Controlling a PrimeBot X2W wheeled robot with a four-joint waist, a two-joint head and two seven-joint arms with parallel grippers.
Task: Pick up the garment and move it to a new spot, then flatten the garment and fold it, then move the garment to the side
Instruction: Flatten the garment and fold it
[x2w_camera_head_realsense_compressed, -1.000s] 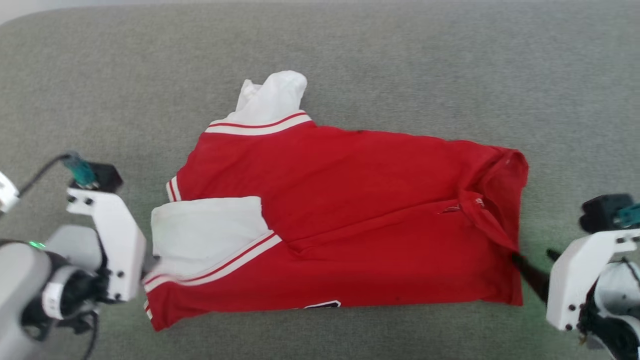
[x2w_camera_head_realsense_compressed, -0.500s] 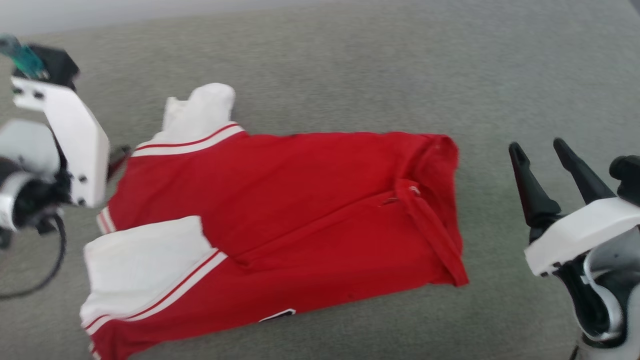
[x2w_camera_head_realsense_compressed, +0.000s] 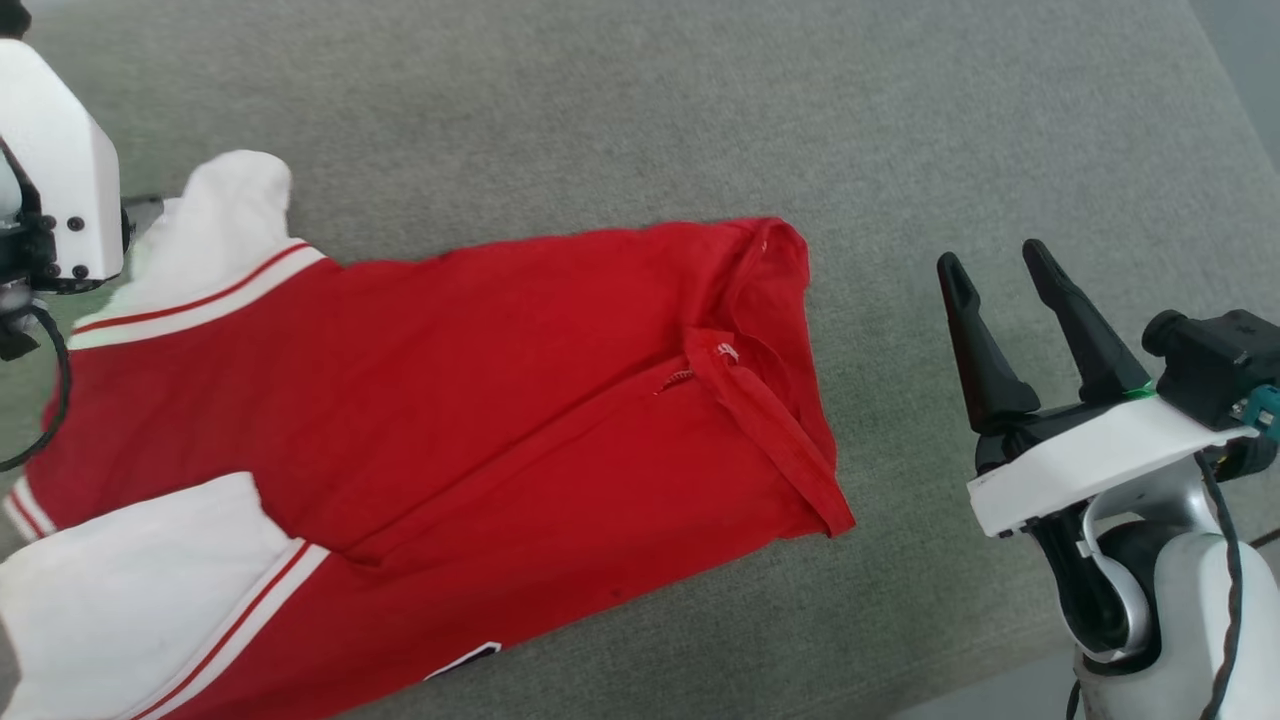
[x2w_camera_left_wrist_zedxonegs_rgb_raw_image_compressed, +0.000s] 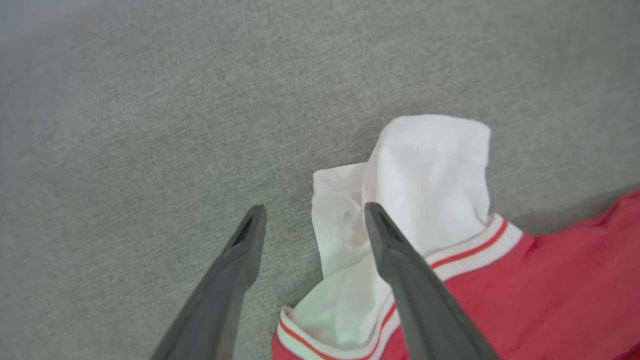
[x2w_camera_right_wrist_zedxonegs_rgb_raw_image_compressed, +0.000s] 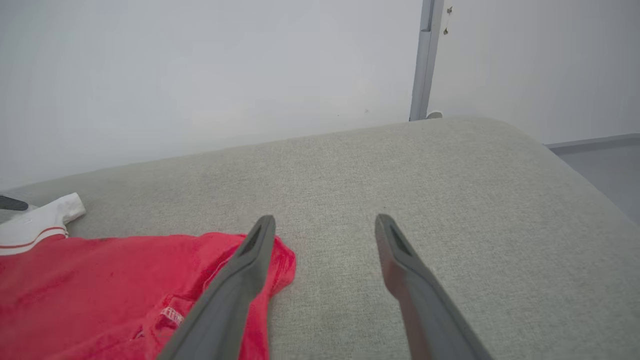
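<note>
Withdrawn right of the garment (x2w_camera_head_realsense_compressed: 480, 400), right claw (x2w_camera_head_realsense_compressed: 992, 256) gapes empty (left claw (x2w_camera_left_wrist_zedxonegs_rgb_raw_image_compressed: 315, 209) too).

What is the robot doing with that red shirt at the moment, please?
The robot is working on a red jersey with white sleeves, lying partly folded on a grey upholstered surface. Neither gripper holds it. The left gripper is open at the far white sleeve; the right gripper is open beside the hem end, clear of the cloth.
</note>
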